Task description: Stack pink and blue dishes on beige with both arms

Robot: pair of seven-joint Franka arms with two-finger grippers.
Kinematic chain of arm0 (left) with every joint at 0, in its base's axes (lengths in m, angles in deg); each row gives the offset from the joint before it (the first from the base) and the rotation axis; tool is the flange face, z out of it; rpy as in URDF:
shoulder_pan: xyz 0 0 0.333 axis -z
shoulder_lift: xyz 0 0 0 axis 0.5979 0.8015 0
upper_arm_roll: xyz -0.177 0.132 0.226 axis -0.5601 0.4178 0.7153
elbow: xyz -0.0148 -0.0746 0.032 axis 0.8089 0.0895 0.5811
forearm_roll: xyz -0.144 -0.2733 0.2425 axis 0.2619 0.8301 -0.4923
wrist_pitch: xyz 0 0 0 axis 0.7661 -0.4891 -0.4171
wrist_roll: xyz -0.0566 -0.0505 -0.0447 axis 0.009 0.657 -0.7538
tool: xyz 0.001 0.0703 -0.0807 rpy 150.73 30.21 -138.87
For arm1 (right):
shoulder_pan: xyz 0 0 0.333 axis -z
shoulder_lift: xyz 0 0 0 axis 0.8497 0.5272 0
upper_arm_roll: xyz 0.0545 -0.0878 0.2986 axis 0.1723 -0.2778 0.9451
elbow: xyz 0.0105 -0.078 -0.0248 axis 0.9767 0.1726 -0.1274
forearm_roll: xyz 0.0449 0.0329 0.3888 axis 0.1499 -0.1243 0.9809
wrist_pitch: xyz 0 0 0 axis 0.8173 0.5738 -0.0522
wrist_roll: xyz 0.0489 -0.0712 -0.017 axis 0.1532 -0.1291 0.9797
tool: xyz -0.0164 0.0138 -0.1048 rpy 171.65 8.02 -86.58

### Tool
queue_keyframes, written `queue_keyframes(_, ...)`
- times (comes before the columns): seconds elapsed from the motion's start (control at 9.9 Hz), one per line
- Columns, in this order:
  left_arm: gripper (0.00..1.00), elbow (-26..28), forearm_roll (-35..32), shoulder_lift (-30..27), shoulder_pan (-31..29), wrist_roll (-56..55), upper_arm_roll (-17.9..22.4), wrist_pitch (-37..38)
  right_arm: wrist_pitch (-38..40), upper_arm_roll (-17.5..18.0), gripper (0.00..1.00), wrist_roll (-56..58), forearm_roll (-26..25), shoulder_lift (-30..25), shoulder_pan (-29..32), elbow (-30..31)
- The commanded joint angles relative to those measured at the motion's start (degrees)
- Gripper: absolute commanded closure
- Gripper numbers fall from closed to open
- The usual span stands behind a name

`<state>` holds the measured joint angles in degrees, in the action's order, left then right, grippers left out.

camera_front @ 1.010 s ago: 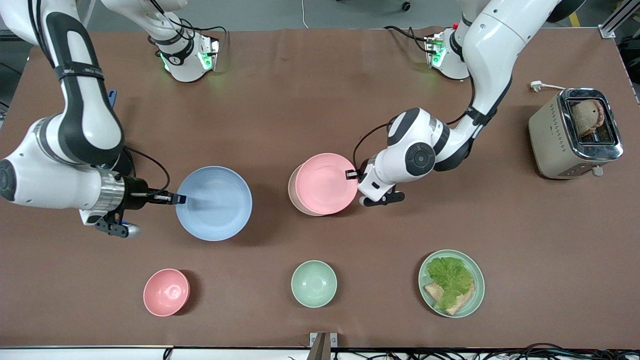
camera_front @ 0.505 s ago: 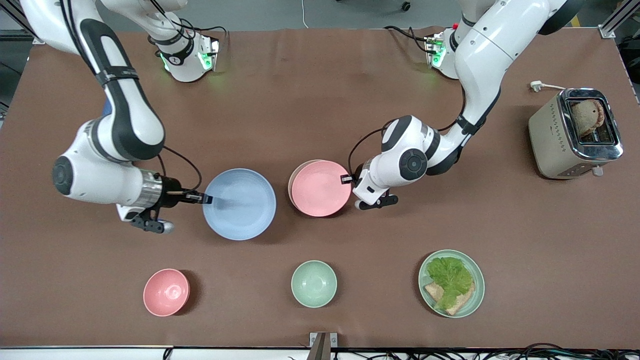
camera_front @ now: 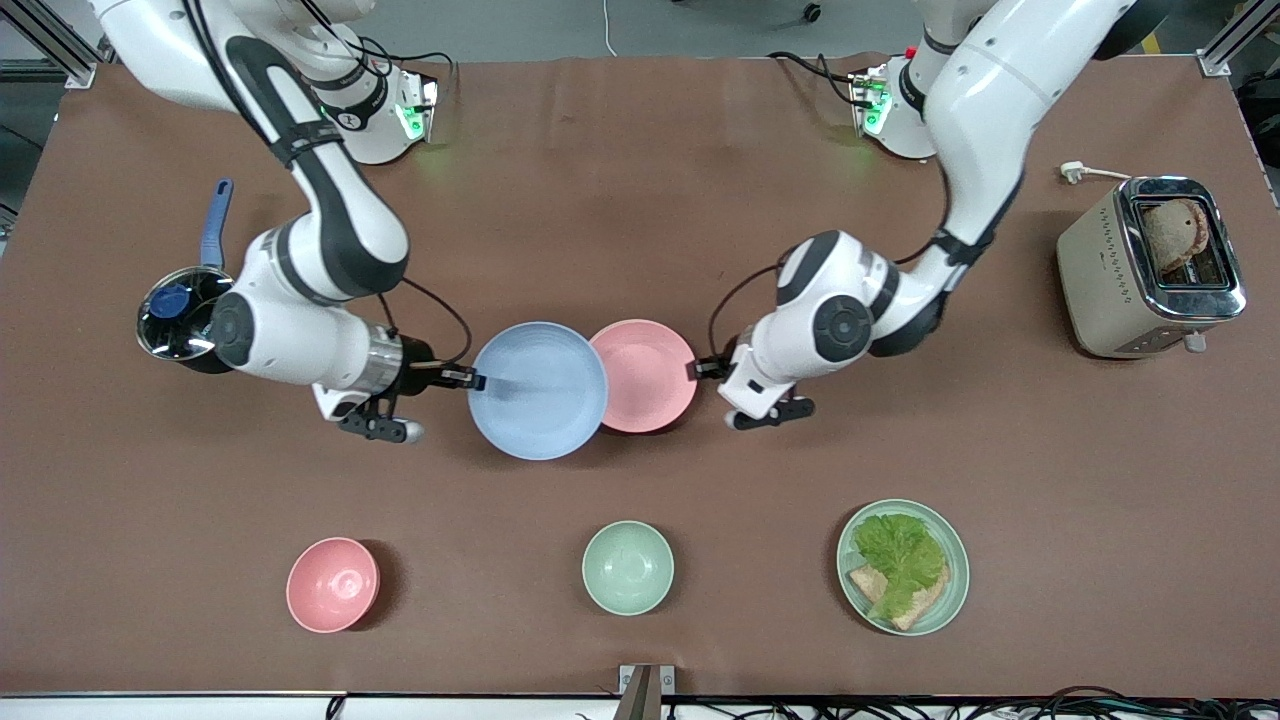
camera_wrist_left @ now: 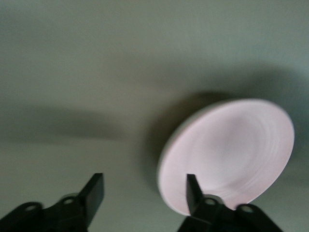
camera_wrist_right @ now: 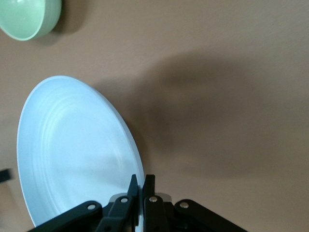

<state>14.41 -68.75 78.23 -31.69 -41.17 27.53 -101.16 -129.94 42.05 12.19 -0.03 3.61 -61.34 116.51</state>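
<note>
Over the desk's middle, the right claw (camera_front: 470, 380) pinches the blue dish (camera_front: 538, 390) by its rim, carrying it toward the pink dish (camera_front: 648, 375), beside which the left claw (camera_front: 712, 368) stands spread, apparently having just let go.

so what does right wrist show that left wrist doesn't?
Right wrist only: the right claw shut on the blue plate's rim, and the green bowl. Left wrist only: the left claw open, clear of the pink plate. Both: brown table.
</note>
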Motion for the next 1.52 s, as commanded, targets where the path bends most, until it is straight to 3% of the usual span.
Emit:
queue_keyframes(0.0,0.00,-7.1,-4.1,-6.4,-5.6,1.2,0.2,15.4,-5.1,3.9,0.99,-5.7,-1.1,-0.6,-1.5,3.1)
queue_keyframes(0.2,0.00,-15.6,-6.4,-8.2,-9.4,4.2,0.3,24.0,-12.3,4.0,0.99,-6.6,-1.1,1.0,-5.4,5.2)
queue_keyframes(0.3,0.00,-17.1,-10.3,-10.2,-11.1,8.9,0.3,26.8,-15.5,3.9,0.99,-6.6,-1.1,1.8,-7.1,6.1)
queue_keyframes(0.51,0.00,-17.2,-13.4,-15.9,-15.7,14.5,0.2,29.3,-20.6,3.9,0.98,-6.6,-1.2,3.6,-9.1,6.9)
queue_keyframes(0.81,0.00,-17.2,-12.1,-24.2,-19.6,24.2,0.1,34.3,-23.9,3.9,0.97,-6.5,-1.4,5.8,-10.3,7.6)
queue_keyframes(1.11,0.00,-17.0,-7.9,-28.4,-21.3,29.5,0.3,41.2,-25.5,3.9,0.93,-6.4,-2.4,5.9,-10.2,9.6)
queue_keyframes(1.21,0.00,-16.8,-6.0,-29.7,-22.8,30.1,0.3,41.3,-25.5,3.9,0.90,-6.4,-2.6,5.9,-10.0,9.9)
queue_keyframes(1.31,0.00,-16.1,-5.0,-31.6,-21.5,30.8,2.0,41.7,-25.5,3.9,0.71,-6.3,-2.9,5.9,-10.0,9.9)
queue_keyframes(1.41,0.00,-14.6,-5.0,-32.4,-16.6,31.1,6.6,41.8,-25.5,3.9,0.50,-6.4,-3.0,6.0,-10.0,9.9)
